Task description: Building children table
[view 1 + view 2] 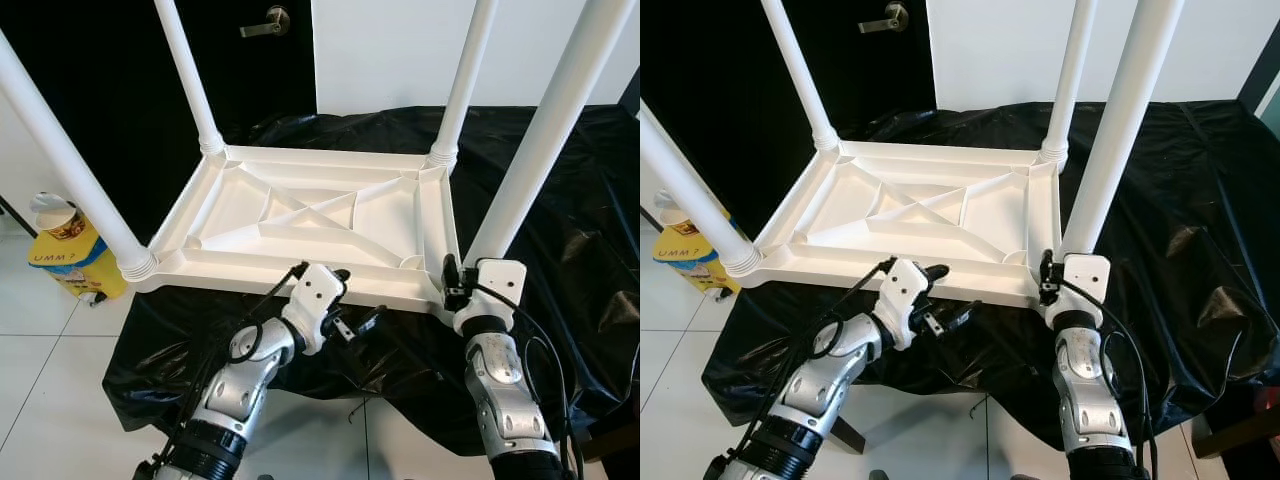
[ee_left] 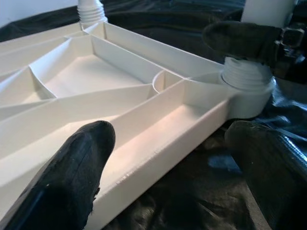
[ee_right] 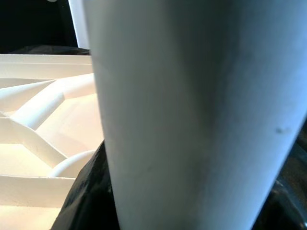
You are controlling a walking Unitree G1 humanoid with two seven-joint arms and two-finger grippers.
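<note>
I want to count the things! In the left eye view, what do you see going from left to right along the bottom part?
Yellow container on the floor → near-left table leg → left gripper at the tabletop's front edge → right gripper at the near-right table leg → black plastic sheet.

Left arm: rose from the 7 o'clock corner of the head view, bent at the elbow, forearm running toward 1 o'clock.
Left gripper [image 1: 365, 322]: lay low at centre, its black fingers [image 2: 72, 177] spread apart and pointing toward 3 o'clock, holding nothing.
Right arm: came up from 5 o'clock, forearm nearly upright, wrist at the top.
Right gripper [image 1: 452, 275]: sat at the top of that wrist, right of centre, pointing toward 12 o'clock.
Right fingers: mostly hidden; whether they were closed or apart could not be told.
Spacing: the two wrists stood near each other, side by side, not touching.
</note>
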